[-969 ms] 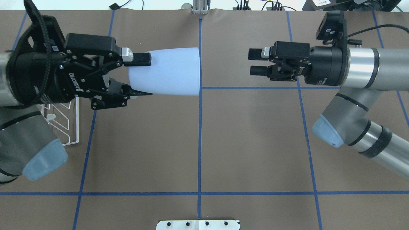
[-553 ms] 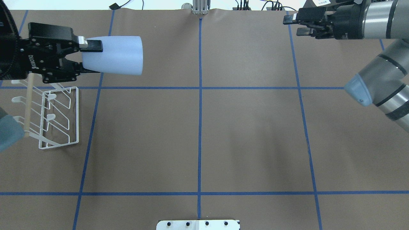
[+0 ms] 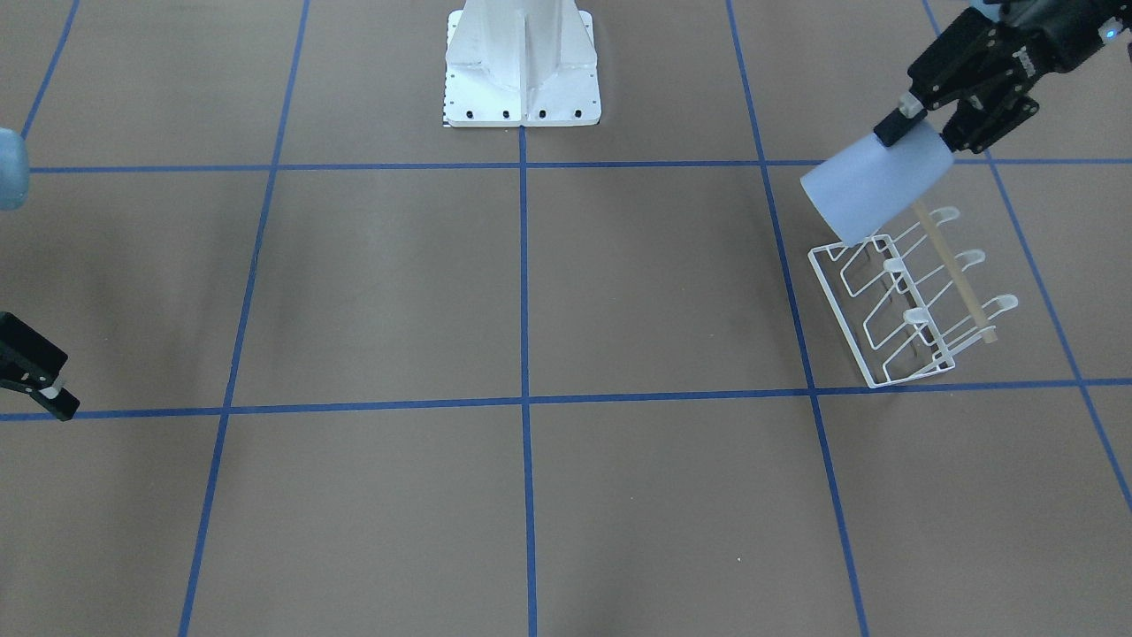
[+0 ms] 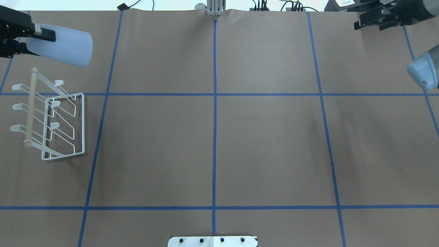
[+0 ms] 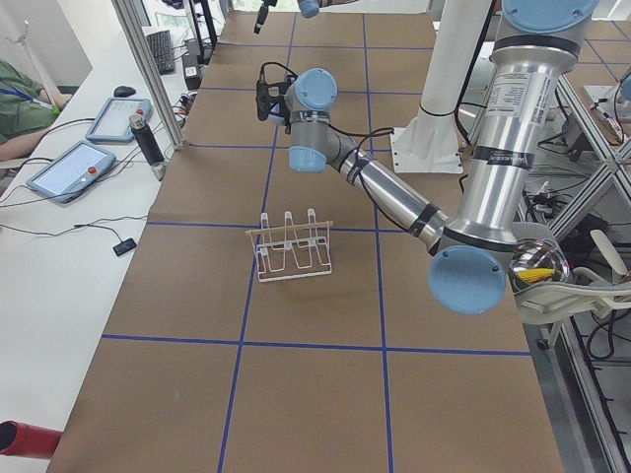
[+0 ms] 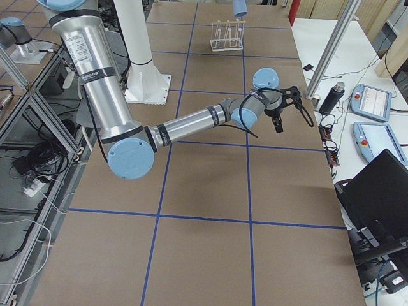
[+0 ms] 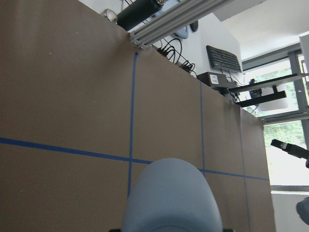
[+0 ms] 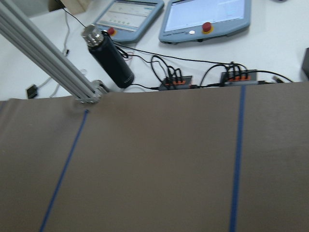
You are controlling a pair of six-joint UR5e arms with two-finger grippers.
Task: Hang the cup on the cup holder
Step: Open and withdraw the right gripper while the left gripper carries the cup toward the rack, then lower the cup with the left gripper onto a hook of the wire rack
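Note:
My left gripper [image 4: 37, 44] is shut on the narrow base of the pale-blue cup [image 4: 61, 48]. It holds the cup in the air, lying on its side with the mouth toward the table's middle, at the far left corner. The cup [image 3: 875, 190] hangs just above the far end of the white wire cup holder [image 4: 48, 120], apart from its prongs. The holder [image 3: 911, 305] stands on the table with its wooden rod on top. The left wrist view shows the cup [image 7: 171, 198] from behind. My right gripper [image 4: 360, 20] is open and empty at the far right corner.
The robot's white base plate [image 4: 212, 241] sits at the near edge, middle. An aluminium post [image 4: 215, 7] stands at the far edge. Past that edge are cables, a black cylinder [image 8: 108, 55] and two control tablets [image 8: 207, 14]. Blue tape lines [image 4: 214, 94] cross the brown table.
My left arm has carried the cup left and toward the far edge, uncovering the cup holder. My right arm has pulled back to the far right corner, still open.

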